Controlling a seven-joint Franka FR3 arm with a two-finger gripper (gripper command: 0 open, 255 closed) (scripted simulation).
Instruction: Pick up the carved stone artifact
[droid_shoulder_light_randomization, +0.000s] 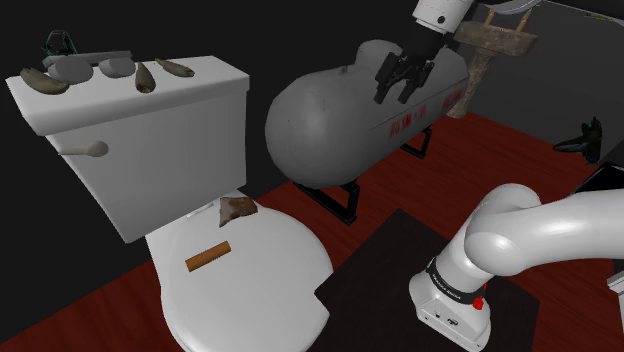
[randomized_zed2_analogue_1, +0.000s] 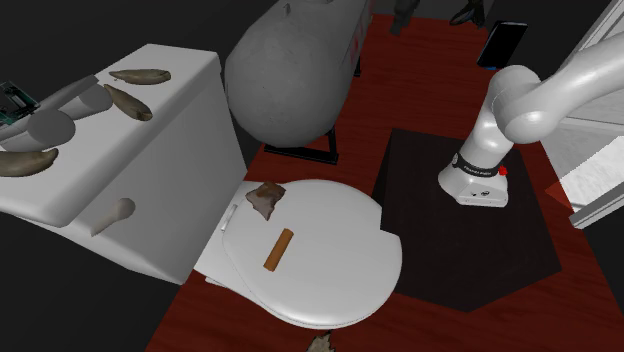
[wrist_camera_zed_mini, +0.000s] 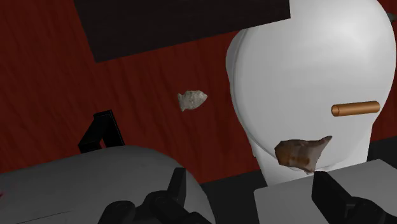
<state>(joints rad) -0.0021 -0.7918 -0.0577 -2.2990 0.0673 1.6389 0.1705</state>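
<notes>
On the left of the shoulder view I see the toilet tank (droid_shoulder_light_randomization: 150, 130) with some stones (droid_shoulder_light_randomization: 45, 82) on top. Next comes the white toilet lid (droid_shoulder_light_randomization: 270, 270). A brown stick (droid_shoulder_light_randomization: 207, 257) lies on it. The carved stone artifact (droid_shoulder_light_randomization: 237, 208) lies at the back of the lid, close to the tank. Further right is a big grey drum (droid_shoulder_light_randomization: 330, 120). My gripper (droid_shoulder_light_randomization: 398, 90) hangs above the drum, well away from the artifact, fingers apart, holding nothing.

Above the toilet lid (droid_shoulder_light_randomization: 275, 285) the air is free. The cistern (droid_shoulder_light_randomization: 150, 140) rises just behind the stone (droid_shoulder_light_randomization: 237, 208) on the shoulder view's left; the grey tank (droid_shoulder_light_randomization: 330, 120) crowds its right side.
</notes>
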